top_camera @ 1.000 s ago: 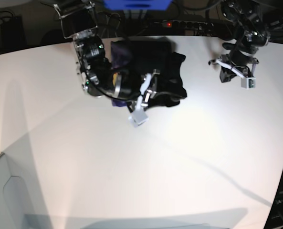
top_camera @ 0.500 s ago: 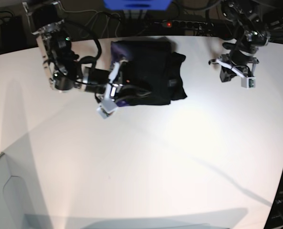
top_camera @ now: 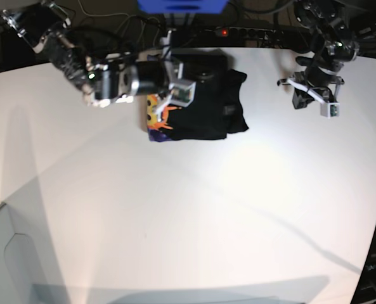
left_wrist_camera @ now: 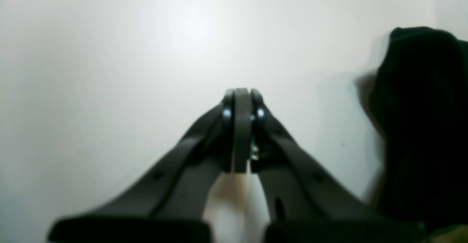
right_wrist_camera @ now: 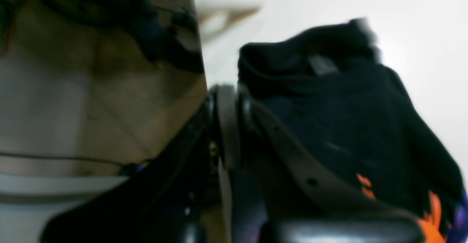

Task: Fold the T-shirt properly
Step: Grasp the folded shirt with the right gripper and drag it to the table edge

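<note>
1. The T-shirt [top_camera: 197,101] lies folded into a rough rectangle at the far edge of the worktop [top_camera: 188,209], sun print peeking out.
2. The right gripper [right_wrist_camera: 226,100] has its jaws pressed together, empty, beside the cloth.
3. The left gripper [left_wrist_camera: 241,100] waits apart, jaws together, holding nothing.

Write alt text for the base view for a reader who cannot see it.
A folded black T-shirt with an orange and purple print at one edge lies at the far side of a white table. The right gripper, shut, hangs over the shirt's print side. The left gripper, also shut, hovers over bare table, apart from the shirt.
</note>
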`<state>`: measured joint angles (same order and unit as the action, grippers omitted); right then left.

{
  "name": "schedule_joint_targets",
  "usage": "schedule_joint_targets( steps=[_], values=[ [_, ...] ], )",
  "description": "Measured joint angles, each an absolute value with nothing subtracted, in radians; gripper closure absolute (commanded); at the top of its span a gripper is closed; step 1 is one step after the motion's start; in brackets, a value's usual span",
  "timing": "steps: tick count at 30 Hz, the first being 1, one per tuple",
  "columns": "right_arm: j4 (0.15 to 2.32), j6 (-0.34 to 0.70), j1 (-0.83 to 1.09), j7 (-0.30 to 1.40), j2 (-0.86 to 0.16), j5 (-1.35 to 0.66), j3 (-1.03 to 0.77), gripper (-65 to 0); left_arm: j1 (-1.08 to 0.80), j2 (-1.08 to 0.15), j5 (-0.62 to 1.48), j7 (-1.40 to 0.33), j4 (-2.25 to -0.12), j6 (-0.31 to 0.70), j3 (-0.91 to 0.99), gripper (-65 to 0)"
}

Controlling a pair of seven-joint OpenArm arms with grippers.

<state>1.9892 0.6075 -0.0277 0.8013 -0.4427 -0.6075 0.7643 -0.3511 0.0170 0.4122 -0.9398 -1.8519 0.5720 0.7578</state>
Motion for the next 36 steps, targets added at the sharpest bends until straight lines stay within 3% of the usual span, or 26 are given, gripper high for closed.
schedule_joint_targets(
  steps=[5, 8, 11, 24, 32, 36],
  values=[
    [1.984, 0.608, -0.039, 0.804, -0.364, -0.252, 0.926, 0.0, -0.351, 0.017, 0.413, -0.939, -1.852, 0.572, 0.758, -0.4],
    [1.985, 0.609, -0.038, 0.801, -0.339, -0.146, 0.978, 0.0, -0.351, 0.017, 0.413, -0.939, -1.852, 0.572, 0.758, -0.4],
    [1.985, 0.678, -0.056, 0.799, -0.332, -0.142, 0.992, 0.0, -0.352, 0.017, 0.411, -0.939, -1.852, 0.572, 0.758, -0.4],
    [1.898, 0.683, -0.226, 0.777, -0.298, -0.138, 0.987, 0.0, -0.349, 0.014, 0.413, -0.939, -1.802, 0.572, 0.758, -0.4],
    [1.581, 0.683, -0.223, 0.496, -0.291, -0.138, 0.989, 0.0, -0.349, 0.014, 0.414, -0.939, -1.806, 0.572, 0.758, -0.4],
    [1.382, 0.686, -0.22, 0.276, -0.287, -0.167, 0.972, 0.0, -0.352, 0.014, 0.414, -0.939, -1.806, 0.572, 0.758, -0.4]
  ],
)
